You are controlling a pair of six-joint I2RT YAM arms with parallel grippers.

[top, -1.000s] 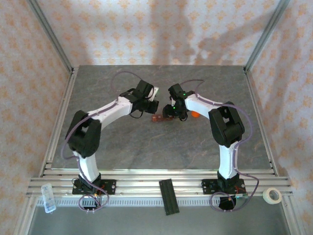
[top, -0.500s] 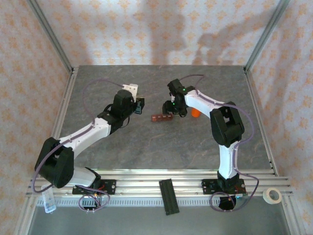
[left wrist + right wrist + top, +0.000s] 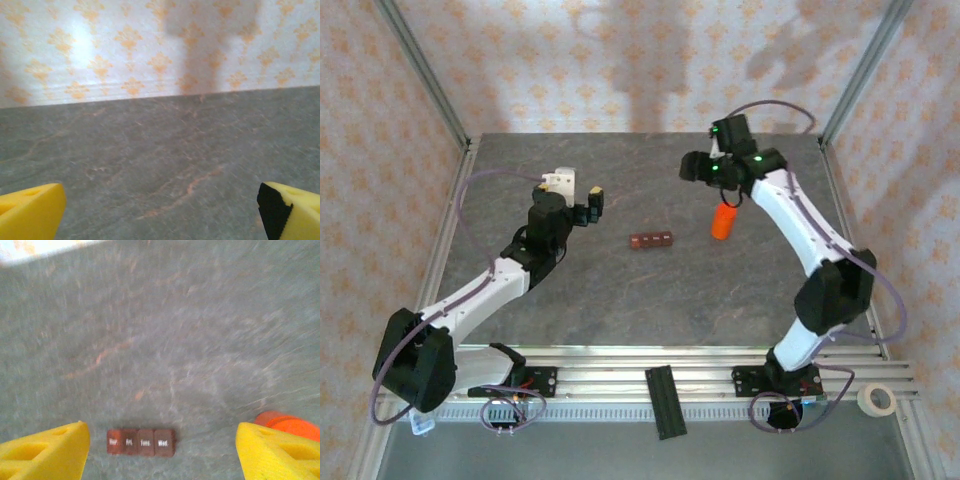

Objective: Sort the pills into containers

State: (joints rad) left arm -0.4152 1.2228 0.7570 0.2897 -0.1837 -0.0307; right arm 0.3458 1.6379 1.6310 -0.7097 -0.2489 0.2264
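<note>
- on the tabletop (image 3: 620, 310), where do the containers sit?
- the containers (image 3: 651, 240) lie near the middle: a dark red-brown bar of four joined squares, with white lettering too blurred to read. nothing touches it.
- what's around it?
- an orange bottle (image 3: 723, 222) stands just to its right, apart from it. at the near edge lie a black strip (image 3: 664, 402) and a tape roll (image 3: 877, 399), both well away.
- and the tools?
- the left tool (image 3: 588, 204) is released, its yellow fingers (image 3: 30, 212) spread wide over bare stone, left of the bar. the right tool (image 3: 695, 168) hangs behind the bottle, also released. its wrist view looks down on the bar (image 3: 141, 442), with the bottle (image 3: 290, 422) partly behind one finger and nothing gripped.
</note>
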